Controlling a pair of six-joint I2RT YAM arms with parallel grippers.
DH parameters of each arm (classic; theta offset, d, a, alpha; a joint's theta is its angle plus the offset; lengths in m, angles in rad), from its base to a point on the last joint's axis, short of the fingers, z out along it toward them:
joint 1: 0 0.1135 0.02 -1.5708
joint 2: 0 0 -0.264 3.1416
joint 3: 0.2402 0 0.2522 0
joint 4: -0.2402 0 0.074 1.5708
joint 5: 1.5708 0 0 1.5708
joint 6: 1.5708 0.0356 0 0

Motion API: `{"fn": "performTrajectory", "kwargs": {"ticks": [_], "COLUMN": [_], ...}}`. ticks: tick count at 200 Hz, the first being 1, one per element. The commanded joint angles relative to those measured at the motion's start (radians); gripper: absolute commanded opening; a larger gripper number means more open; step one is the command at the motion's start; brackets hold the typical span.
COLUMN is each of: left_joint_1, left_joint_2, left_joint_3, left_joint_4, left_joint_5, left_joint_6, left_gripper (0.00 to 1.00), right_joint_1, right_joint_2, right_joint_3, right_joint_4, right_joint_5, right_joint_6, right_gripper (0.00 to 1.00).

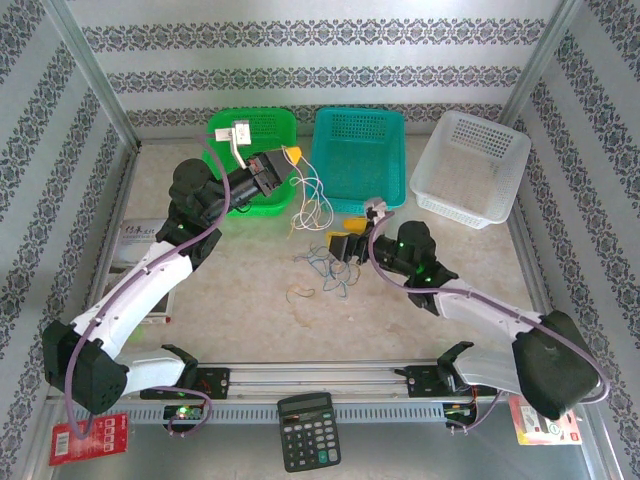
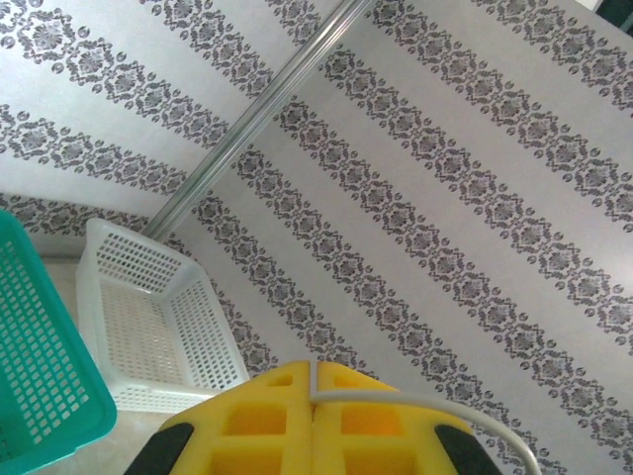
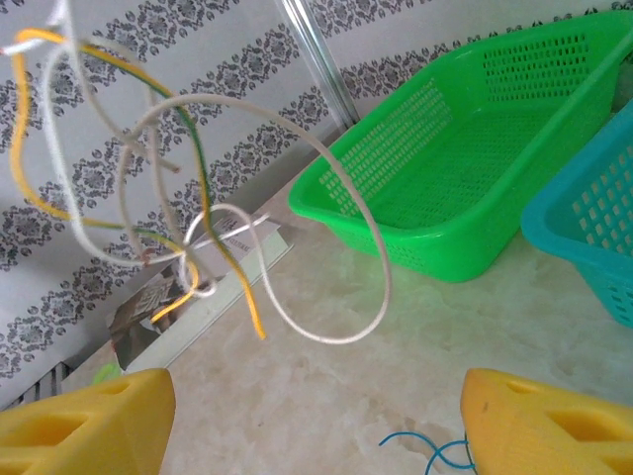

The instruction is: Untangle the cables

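Top view: the left arm stretches up from the lower left. Its left pincer (image 1: 292, 154) is raised beside the perforated green basket (image 1: 262, 207), with thin curly cables (image 1: 312, 203) dangling below it. The right arm bends in from the lower right, its right pincer (image 1: 346, 232) well above the marbled bench (image 1: 230, 290).

Left wrist view: yellow pads (image 2: 257, 421) are pressed together on a whitish cable (image 2: 465, 408).

Right wrist view: the pads (image 3: 84, 426) stand wide apart with nothing between them. Cable loops hang at upper left, and a blue cable (image 3: 425, 450) lies on the bench.
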Motion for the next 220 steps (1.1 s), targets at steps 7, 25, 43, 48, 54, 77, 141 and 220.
{"fn": "performTrajectory", "kwargs": {"ticks": [7, 25, 43, 48, 54, 77, 141, 220], "left_joint_1": [-0.007, -0.008, -0.009, -0.008, -0.007, -0.007, -0.009, 0.002], "left_joint_2": [0.008, 0.013, 0.015, 0.016, 0.018, 0.025, 0.035, 0.074], "left_joint_3": [-0.007, -0.008, -0.011, -0.012, -0.013, -0.014, -0.028, 0.091], "left_joint_4": [0.111, 0.138, 0.157, 0.159, 0.164, 0.185, 0.227, 0.224], "left_joint_5": [0.048, 0.061, 0.067, 0.068, 0.071, 0.080, 0.083, 0.074], "left_joint_6": [-0.054, -0.079, -0.093, -0.097, -0.100, -0.115, -0.146, -0.150], "left_gripper": [0.00, 0.00, 0.00, 0.00, 0.00, 0.00, 0.00, 0.00], "right_joint_1": [-0.037, -0.051, -0.058, -0.059, -0.060, -0.068, -0.076, -0.038], "right_joint_2": [0.050, 0.076, 0.092, 0.095, 0.100, 0.119, 0.231, 0.339], "right_joint_3": [0.050, 0.068, 0.081, 0.082, 0.085, 0.099, 0.164, -0.068], "right_joint_4": [0.069, 0.084, 0.091, 0.095, 0.097, 0.109, 0.181, 0.322], "right_joint_5": [-0.079, -0.108, -0.125, -0.126, -0.129, -0.138, -0.167, 0.021], "right_joint_6": [0.024, 0.039, 0.047, 0.050, 0.054, 0.066, 0.119, 0.184], "right_gripper": [0.76, 0.74, 0.73, 0.72, 0.72, 0.69, 0.50, 0.00]}}
